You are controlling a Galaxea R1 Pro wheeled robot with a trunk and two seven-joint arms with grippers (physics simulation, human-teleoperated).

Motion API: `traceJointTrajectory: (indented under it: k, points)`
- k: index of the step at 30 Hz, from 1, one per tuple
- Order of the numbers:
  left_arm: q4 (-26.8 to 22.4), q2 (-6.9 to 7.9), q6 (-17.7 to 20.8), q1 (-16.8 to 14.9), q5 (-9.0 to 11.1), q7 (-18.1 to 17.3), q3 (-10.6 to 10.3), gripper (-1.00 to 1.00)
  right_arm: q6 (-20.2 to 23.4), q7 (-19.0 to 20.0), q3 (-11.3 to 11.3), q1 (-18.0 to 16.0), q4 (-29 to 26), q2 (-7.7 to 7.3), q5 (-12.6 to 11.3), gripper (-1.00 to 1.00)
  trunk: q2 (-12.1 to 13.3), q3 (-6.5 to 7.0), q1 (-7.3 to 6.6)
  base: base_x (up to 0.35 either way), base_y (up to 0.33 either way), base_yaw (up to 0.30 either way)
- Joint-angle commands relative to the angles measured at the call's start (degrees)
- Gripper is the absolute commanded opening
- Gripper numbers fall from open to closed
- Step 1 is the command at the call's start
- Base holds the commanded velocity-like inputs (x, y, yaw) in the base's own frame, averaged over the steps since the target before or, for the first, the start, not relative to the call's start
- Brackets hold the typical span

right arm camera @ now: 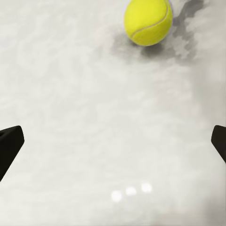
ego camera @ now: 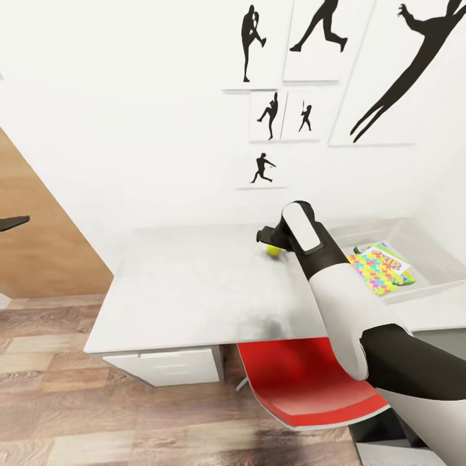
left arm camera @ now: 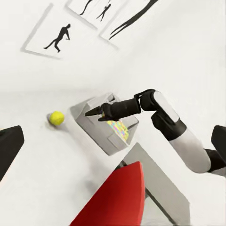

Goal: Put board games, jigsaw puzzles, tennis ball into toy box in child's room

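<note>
On the pale grey-white table [ego camera: 194, 291], the small yellow-green tennis ball [right arm camera: 148, 21] is approached by the wide-open right gripper [left arm camera: 93, 113], and could be nudged so that it rolls away.

We are seeing our right arm [ego camera: 336, 285] wearing smooth white shells joined by black segments, with a white inset strip along its rounded wrist housing. Our right gripper [left arm camera: 94, 113] is ending in slim, tapering black fingers [left arm camera: 90, 113].
</note>
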Motion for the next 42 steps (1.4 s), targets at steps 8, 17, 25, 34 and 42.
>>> traceJointTrajectory:
  k: [8, 17, 25, 34, 42]
  points:
    - [-5.67, -3.31, 0.63, -9.97, 7.95, -0.22, -14.29, 1.00, 0.10, -0.63, 0.13, -0.07, -0.02, 0.04, -0.56, 1.00, -0.12, -0.87, 0.03, 0.000, 0.000, 0.000]
    - [-4.07, -9.99, 0.63, -15.77, 5.33, -0.22, -21.38, 1.00, 0.10, -0.70, 0.13, -0.11, -0.09, 0.27, -0.56, 1.00, -0.12, -1.72, 0.03, 0.000, 0.000, 0.000]
    - [-3.49, -10.57, 0.63, -16.11, 4.95, -0.22, -21.86, 1.00, 0.10, -0.81, 0.20, -1.30, -0.10, 0.30, -0.58, 1.00, -0.12, -2.48, 0.03, 0.000, 0.000, 0.000]
    - [-4.15, -11.68, 0.63, -16.17, 4.91, -0.22, -21.85, 1.00, 0.10, -0.85, 0.28, -2.84, -0.12, 0.05, -0.54, 1.00, -0.12, -3.21, 0.03, 0.000, 0.000, 0.000]
    - [-3.93, -11.80, 0.63, -16.16, 4.90, -0.22, -21.92, 1.00, 0.10, -4.46, 0.24, -3.30, -0.11, 0.16, -0.57, 1.00, -0.12, -3.31, 0.03, 0.000, 0.006, -0.016]
